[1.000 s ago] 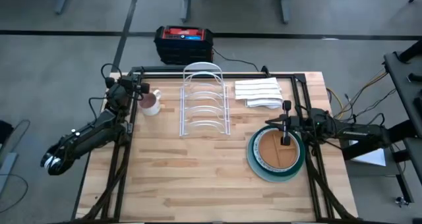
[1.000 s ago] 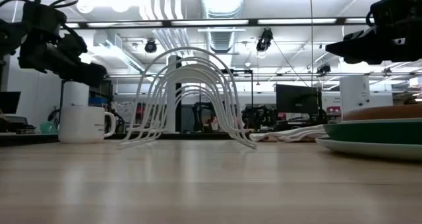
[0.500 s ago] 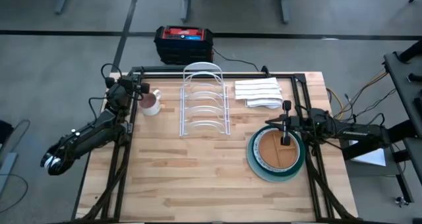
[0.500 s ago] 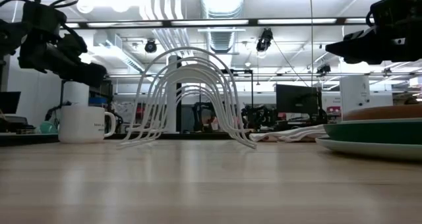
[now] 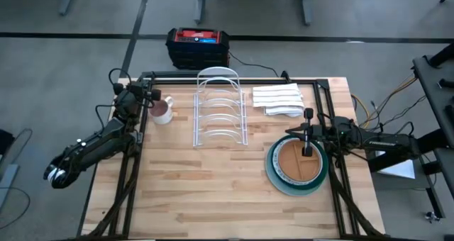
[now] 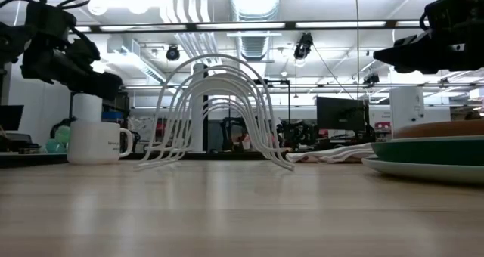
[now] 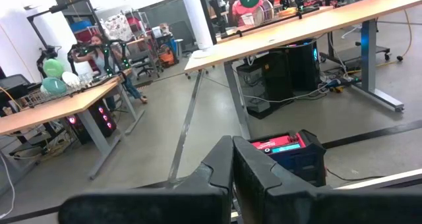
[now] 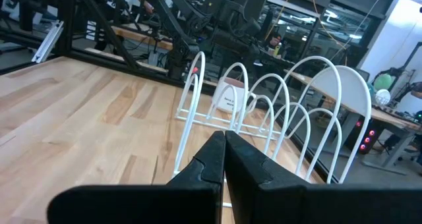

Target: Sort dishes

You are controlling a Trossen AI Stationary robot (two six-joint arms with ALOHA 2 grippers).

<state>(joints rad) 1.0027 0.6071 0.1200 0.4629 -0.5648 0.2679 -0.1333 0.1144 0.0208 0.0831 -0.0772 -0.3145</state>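
Observation:
The dishes lie in one stack at the table's right: a tan-brown plate point(image 5: 296, 165) on top, a white rim under it, a larger dark green plate point(image 5: 274, 174) below, and a pale plate at the bottom. In the low view the pale plate rests flat on the wood. My right gripper point(image 5: 291, 133) hangs shut above the stack's far edge, pointing level toward the white wire rack point(image 5: 220, 113), as its own view shows point(image 8: 223, 137). My left gripper point(image 5: 156, 98) hovers shut beside the pink-and-white mug point(image 5: 163, 111) at the far left, above the table point(image 6: 113, 82).
The empty wire rack point(image 8: 277, 99) stands at the table's far middle, with folded white cloths point(image 5: 278, 99) to its right. A red-and-black box point(image 5: 198, 47) sits on the floor beyond the far edge. Black frame rails point(image 5: 128, 177) run along both sides of the table.

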